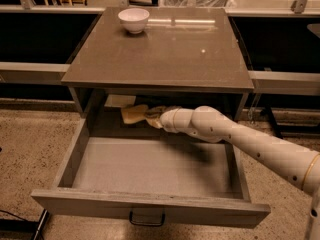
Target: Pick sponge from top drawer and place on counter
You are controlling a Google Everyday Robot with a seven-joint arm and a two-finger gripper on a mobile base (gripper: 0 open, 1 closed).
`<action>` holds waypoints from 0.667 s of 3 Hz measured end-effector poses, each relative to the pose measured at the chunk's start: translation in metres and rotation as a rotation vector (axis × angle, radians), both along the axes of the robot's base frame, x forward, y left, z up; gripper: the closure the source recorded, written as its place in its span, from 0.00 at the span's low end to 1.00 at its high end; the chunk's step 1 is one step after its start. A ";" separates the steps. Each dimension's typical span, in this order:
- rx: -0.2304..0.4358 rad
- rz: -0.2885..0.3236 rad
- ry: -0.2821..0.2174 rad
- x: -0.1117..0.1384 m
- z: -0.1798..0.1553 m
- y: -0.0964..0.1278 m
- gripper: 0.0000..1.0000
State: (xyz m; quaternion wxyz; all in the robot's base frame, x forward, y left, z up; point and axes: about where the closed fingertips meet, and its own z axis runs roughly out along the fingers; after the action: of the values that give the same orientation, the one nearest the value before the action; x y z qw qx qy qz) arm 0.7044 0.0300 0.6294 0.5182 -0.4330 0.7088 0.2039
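Observation:
The top drawer point(150, 169) stands pulled wide open under the counter point(165, 49). At the drawer's back, in the shadow below the counter edge, lies the pale yellow sponge point(132, 113). My white arm reaches in from the right, and its gripper point(154, 118) is at the sponge's right end, touching or overlapping it. The shadow hides where the gripper meets the sponge.
A white bowl point(133, 19) sits at the counter's far left corner. A pale patch point(119, 101) shows at the drawer's back left. The drawer has a dark handle point(147, 218) on its front. Speckled floor lies on both sides, with railings behind.

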 end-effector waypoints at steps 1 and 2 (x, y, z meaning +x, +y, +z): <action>-0.047 0.029 -0.006 -0.041 0.014 -0.011 1.00; -0.124 0.134 -0.075 -0.099 0.040 -0.006 1.00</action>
State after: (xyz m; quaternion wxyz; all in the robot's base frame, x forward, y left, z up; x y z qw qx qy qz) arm 0.6058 0.0242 0.6697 0.5018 -0.5183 0.6695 0.1774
